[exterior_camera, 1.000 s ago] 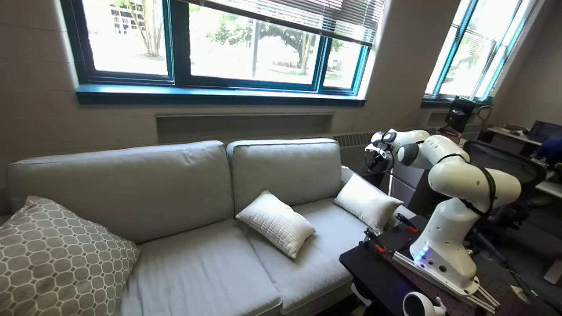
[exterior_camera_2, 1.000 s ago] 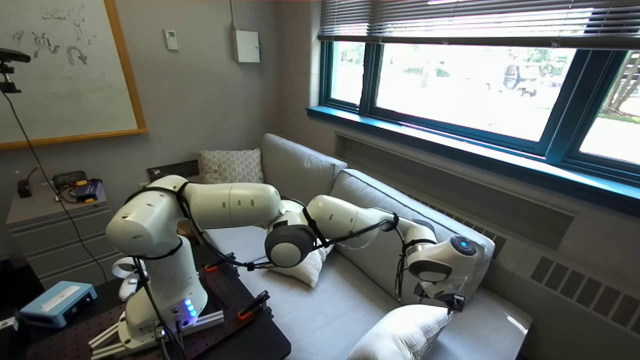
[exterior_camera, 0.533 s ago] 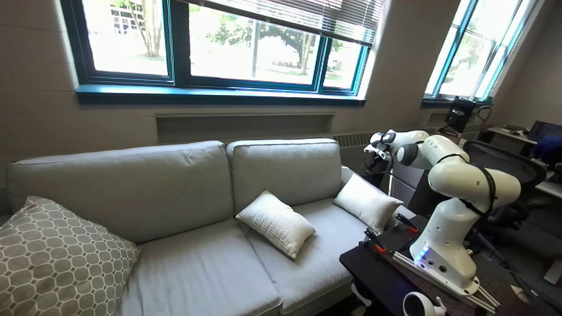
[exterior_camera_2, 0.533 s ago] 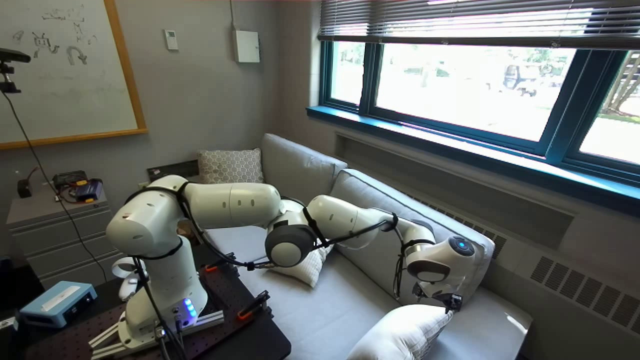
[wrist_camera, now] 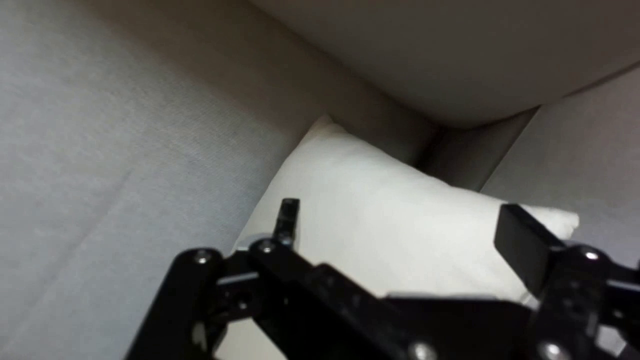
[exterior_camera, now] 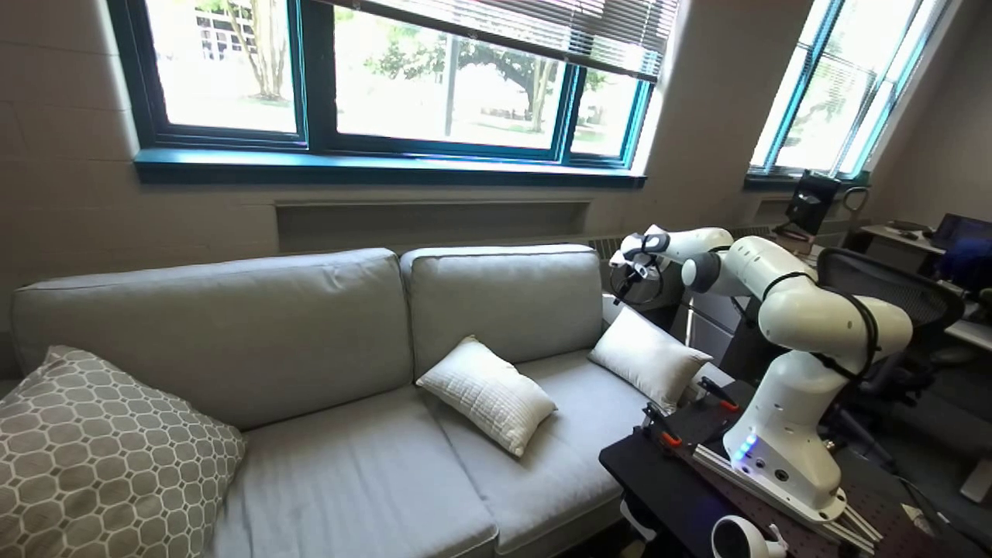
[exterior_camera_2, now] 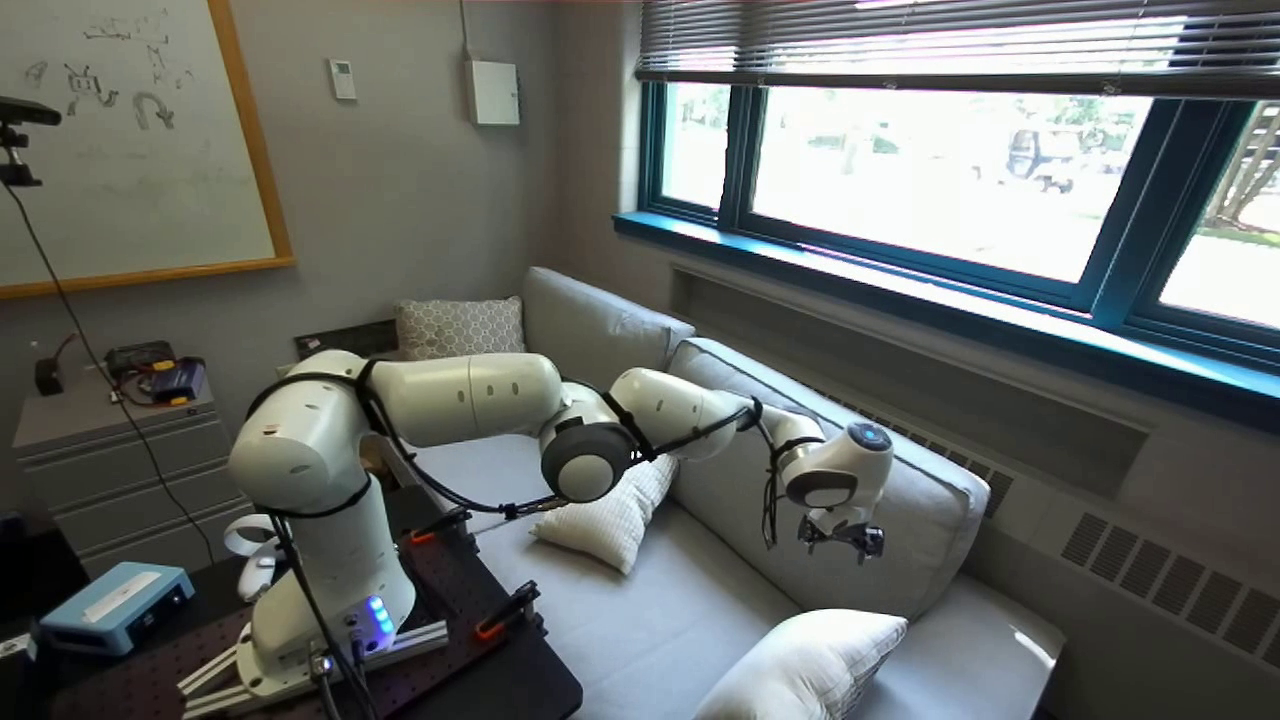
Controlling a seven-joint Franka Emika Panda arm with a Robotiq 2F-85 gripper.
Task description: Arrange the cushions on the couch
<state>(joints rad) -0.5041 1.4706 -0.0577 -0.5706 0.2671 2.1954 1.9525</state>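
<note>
In an exterior view, the quilted cushion (exterior_camera: 488,397) and the smooth cushion (exterior_camera: 647,356) lie on the couch (exterior_camera: 333,473). In an exterior view, the whiteboard (exterior_camera_2: 190,210) has scribbles (exterior_camera_2: 92,87) too faint for reading. In the wrist view, the gripper (wrist_camera: 401,227) has jaws parted above the smooth cushion.

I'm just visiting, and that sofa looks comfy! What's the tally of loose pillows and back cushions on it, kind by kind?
White pillows: 2, one near the middle, one at an end
Patterned beige pillow: 1, at the opposite end
Grey couch back cushions: 2
Total: 5
</note>
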